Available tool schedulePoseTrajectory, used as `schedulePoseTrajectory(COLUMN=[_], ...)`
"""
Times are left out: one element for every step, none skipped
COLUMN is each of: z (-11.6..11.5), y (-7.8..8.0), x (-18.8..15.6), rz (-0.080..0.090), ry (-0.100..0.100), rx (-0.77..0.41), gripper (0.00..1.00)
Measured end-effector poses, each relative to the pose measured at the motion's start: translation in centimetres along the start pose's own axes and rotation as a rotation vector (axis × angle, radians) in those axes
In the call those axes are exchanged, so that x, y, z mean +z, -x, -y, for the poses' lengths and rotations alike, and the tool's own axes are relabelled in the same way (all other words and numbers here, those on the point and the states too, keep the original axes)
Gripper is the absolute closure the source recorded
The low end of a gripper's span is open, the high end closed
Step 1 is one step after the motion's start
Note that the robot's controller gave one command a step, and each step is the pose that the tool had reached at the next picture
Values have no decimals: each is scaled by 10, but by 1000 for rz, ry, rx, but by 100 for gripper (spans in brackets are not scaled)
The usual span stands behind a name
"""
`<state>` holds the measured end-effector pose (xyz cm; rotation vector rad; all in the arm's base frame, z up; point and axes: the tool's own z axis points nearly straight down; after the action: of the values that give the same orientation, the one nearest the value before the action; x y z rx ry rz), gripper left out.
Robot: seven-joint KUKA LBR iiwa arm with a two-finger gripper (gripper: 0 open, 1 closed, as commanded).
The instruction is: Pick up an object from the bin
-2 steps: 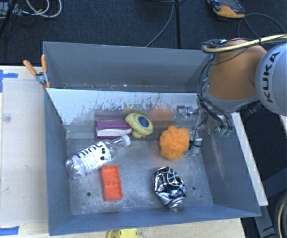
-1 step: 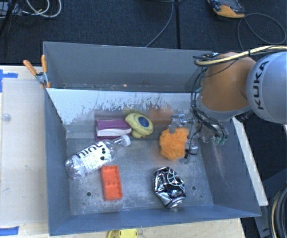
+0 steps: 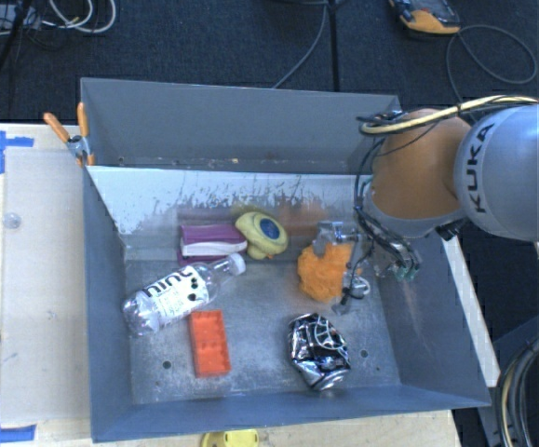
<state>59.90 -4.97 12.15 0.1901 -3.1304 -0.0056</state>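
camera view: the grey metal bin [image 3: 250, 128] holds six loose things, one of each kind, none stacked on another. there is one clear plastic bottle with black lettering [image 3: 181, 291] lying on its side at the left of the floor, its neck pointing up and to the right. there is one flat red-orange plastic brick [image 3: 209, 343] just below the bottle, near the front wall. there is one crumpled black and silver can [image 3: 318, 350] at the front right. there is one purple and white flat packet [image 3: 211, 238] near the back wall. just to its right, touching or nearly so, lies one yellow rounded toy with a blue oval patch [image 3: 262, 234]. there is one orange fuzzy lump [image 3: 320, 273] right of the middle, between the yellow toy and the can and apart from both.

the grey and orange kuka arm [image 3: 437, 170] enters from the right above the bin's right wall, bent downward, with cables looped over its top and around the wrist. its wrist is low inside the bin at the right. the jaws sit directly against the right side of the orange fuzzy lump, with metal parts showing at the lump's upper right and lower right. whether the jaws are spread, pressed together or pinching the lump cannot be told here.
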Motion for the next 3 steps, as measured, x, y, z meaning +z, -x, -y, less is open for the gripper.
schedulePoseTrajectory(z=[3,-16,-1], y=[0,-9,-9], x=[6,6,23], rz=[5,-2,8], ry=[0,0,1], rx=[58,83,41], gripper=[0,0,0])
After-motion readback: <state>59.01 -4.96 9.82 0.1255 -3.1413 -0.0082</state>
